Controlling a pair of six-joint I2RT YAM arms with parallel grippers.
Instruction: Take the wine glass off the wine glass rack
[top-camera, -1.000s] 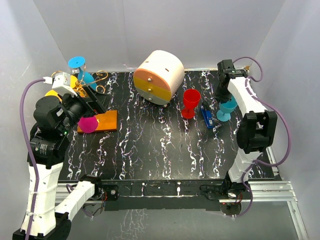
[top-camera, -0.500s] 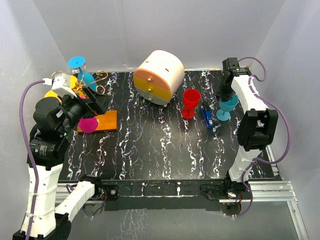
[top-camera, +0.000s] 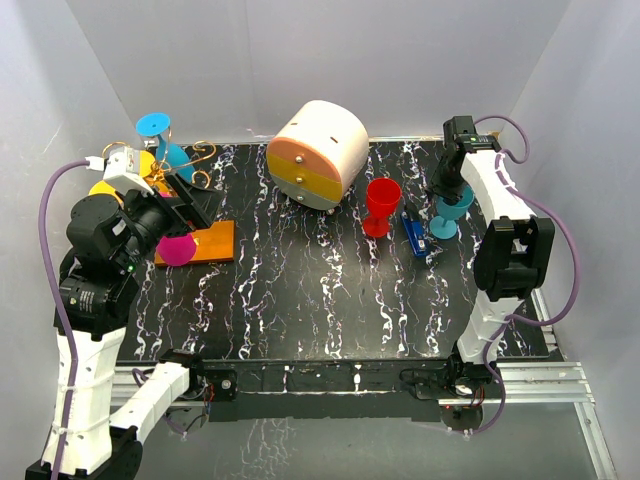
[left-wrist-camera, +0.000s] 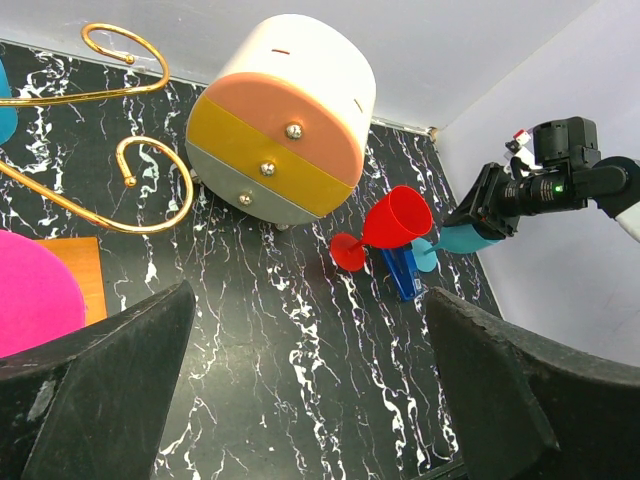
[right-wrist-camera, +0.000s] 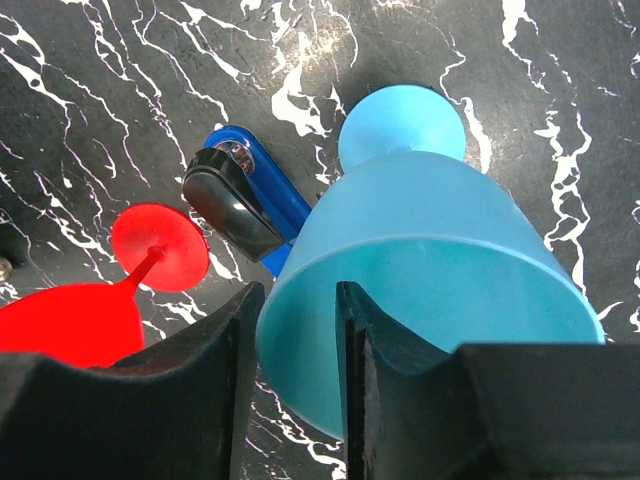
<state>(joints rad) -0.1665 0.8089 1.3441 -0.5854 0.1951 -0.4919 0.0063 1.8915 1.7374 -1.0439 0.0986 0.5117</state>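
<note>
Right hand (right-wrist-camera: 298, 305) letting go of teal wine glass (right-wrist-camera: 440, 250) rim, glass standing at 3 o'clock on table (top-camera: 300, 290) — release under way; left hand (left-wrist-camera: 310, 293) apart.

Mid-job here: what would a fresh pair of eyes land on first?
The white rounded drawer box with orange and yellow fronts sits back centre. Far left stands the gold wire wine glass rack, a pink plastic wine glass at its near end. On the right, the right gripper opens at the rim of a light-blue plastic wine glass beside a red plastic wine glass.
</note>
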